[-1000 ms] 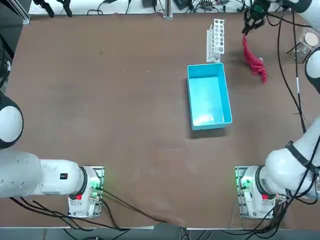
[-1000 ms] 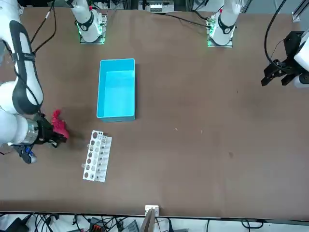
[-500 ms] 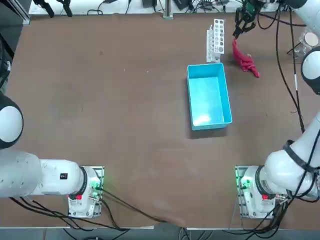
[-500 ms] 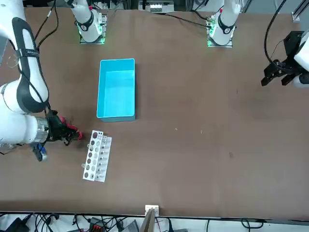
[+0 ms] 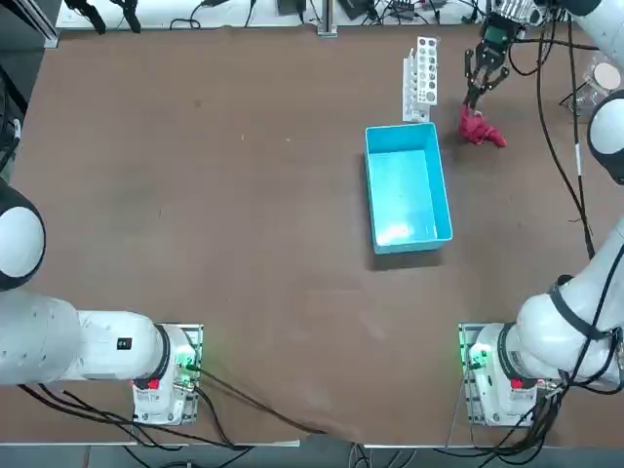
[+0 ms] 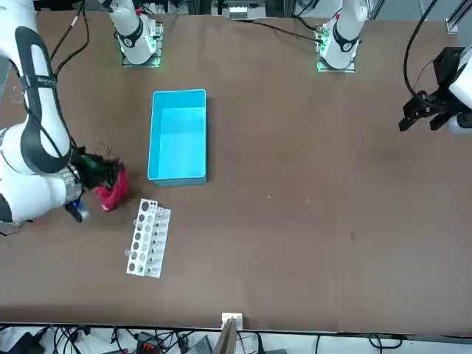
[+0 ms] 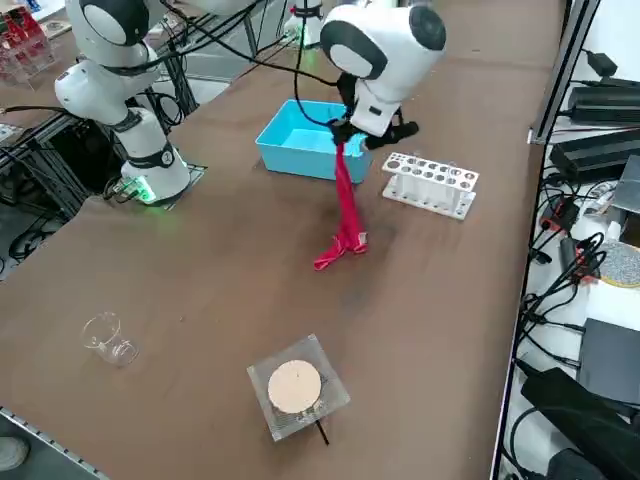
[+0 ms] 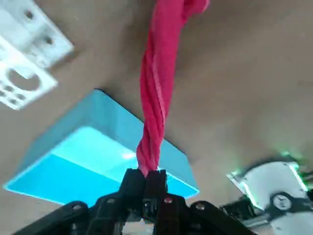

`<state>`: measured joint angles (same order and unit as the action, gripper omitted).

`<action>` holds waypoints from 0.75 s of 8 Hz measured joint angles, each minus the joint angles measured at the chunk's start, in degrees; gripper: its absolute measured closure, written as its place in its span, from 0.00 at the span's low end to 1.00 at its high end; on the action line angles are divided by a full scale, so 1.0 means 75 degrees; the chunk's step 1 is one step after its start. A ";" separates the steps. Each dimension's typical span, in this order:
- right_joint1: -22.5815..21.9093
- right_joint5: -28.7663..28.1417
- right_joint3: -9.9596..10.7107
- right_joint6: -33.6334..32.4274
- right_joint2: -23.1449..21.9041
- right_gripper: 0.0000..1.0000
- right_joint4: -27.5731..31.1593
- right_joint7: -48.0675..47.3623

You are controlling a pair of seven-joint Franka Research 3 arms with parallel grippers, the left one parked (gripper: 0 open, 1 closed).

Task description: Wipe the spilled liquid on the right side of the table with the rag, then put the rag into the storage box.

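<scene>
- The right claw (image 8: 151,192) is clamped on one end of the rag (image 7: 346,205), its two fingers pressed together on the twisted cloth, as the wrist view shows.
- The rag hangs down from the claw in a long rope-like twist; in the right side view its lower end seems to touch or nearly touch the bench (image 7: 200,300), though contact cannot be told for sure.
- Taking the storage box (image 5: 408,187) as landmark: the claw and rag are just beyond its far right corner, outside the walls, between the box and the bench's right edge.
- The white rack with round holes (image 5: 422,77) stands at the box's far end, just beside the hanging rag.
- The spilled liquid is not distinguishable on the brown surface in any view, so how much wiping is done cannot be judged.
- Risk: the grip holds only a thin end of cloth, so a quick swing toward the box could let the rag slip free and fall outside it.
- Risk: the long trailing tail may drape over the box's thin wall instead of dropping inside if the claw lets go too low or too near the rim.
- Risk: the dangling cloth could brush the rack and shift it if the arm passes close to it.
</scene>
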<state>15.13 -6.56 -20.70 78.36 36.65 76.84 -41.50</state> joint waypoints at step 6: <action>-0.0066 0.0062 0.0296 -0.0074 -0.0672 0.99 0.0131 0.0302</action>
<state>14.64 -6.10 -18.48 77.80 31.61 77.82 -39.23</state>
